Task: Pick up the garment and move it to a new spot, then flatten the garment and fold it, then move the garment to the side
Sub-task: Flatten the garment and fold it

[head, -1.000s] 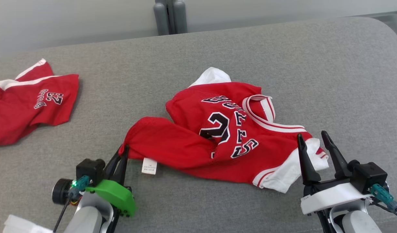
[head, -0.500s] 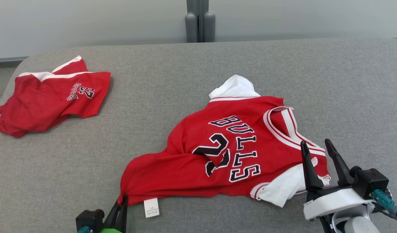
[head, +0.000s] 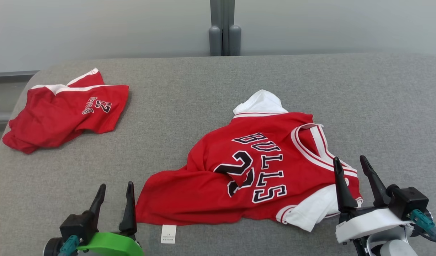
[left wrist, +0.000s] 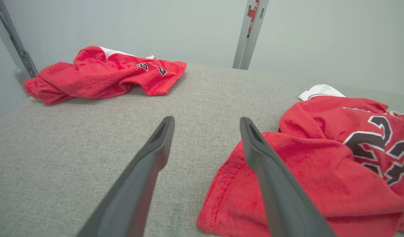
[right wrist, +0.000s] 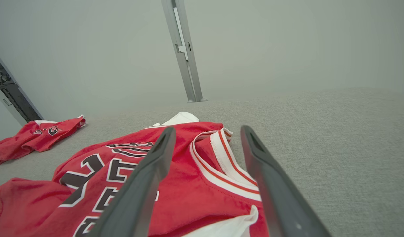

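a grey cloth-covered bench [head: 189, 81] spreads ahead of both claws and out past them on either side, with a pale wall [head: 97, 28] beyond its far edge. the red jersey [head: 203, 192], the biggest thing on it, lies rumpled and only partly spread between the two claws, reaching ahead of them toward the middle of the bench. its black-and-white "bulls" lettering faces up and the number beside it is creased by a fold. a second red garment [head: 61, 113], smaller and bunched, lies well ahead of the left claw and off to its left, well apart from the jersey. a grey post [head: 224, 39] rises behind the bench, ahead of the claws and between them. the right claw [head: 349, 158] has its fingers spread wide with nothing between them. they stand over the jersey's near right edge, and in the right wrist view the striped neckline [right wrist: 221, 164] lies under the gap. the left claw [head: 116, 185] is spread wide too and holds nothing. the jersey's near left hem corner lies just beside its right finger [left wrist: 274, 184], whether touching i cannot tell. a small white label [head: 168, 233] lies on the bench at the jersey's near hem, just right of the left claw.
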Controlling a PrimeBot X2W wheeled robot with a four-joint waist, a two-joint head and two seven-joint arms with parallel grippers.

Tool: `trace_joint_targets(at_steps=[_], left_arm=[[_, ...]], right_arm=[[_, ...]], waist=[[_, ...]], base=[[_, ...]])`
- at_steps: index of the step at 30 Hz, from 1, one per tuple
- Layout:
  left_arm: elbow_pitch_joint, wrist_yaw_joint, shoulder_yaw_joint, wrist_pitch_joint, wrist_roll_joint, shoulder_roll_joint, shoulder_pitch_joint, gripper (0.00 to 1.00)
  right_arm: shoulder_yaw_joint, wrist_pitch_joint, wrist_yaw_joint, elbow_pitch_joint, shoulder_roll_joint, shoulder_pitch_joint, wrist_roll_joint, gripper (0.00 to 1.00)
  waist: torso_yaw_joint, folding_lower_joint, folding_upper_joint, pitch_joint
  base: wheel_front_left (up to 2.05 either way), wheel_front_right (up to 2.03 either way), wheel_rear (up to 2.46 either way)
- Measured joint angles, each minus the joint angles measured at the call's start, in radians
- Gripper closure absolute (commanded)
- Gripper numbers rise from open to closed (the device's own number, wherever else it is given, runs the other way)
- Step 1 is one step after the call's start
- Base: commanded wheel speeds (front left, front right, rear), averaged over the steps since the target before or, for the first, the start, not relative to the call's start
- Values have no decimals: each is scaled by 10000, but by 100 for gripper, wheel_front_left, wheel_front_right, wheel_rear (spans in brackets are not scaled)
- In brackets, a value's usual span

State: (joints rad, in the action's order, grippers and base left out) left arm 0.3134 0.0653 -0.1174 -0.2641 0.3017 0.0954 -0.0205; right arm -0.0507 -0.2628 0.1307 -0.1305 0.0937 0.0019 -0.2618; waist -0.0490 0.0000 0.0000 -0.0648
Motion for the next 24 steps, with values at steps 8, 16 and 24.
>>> trace_joint_targets(at_steps=[8, 16, 24], left_arm=[[-846, 4, 888, 0, -575, -232, 138, 0], [-1070, 155, 1432, 0, -907, -370, 253, 0], [-1047, 274, 1450, 0, -1089, -428, 267, 0]], right_arm=[[117, 0, 0, -109, 61, 228, 17, 0], [38, 0, 0, -533, 198, 348, 184, 0], [-663, 15, 0, -1277, 782, -789, 270, 0]], waist=[[253, 0, 0, 264], [416, 0, 0, 412], [230, 0, 0, 387]], base=[[0, 0, 0], [0, 0, 0], [0, 0, 0]])
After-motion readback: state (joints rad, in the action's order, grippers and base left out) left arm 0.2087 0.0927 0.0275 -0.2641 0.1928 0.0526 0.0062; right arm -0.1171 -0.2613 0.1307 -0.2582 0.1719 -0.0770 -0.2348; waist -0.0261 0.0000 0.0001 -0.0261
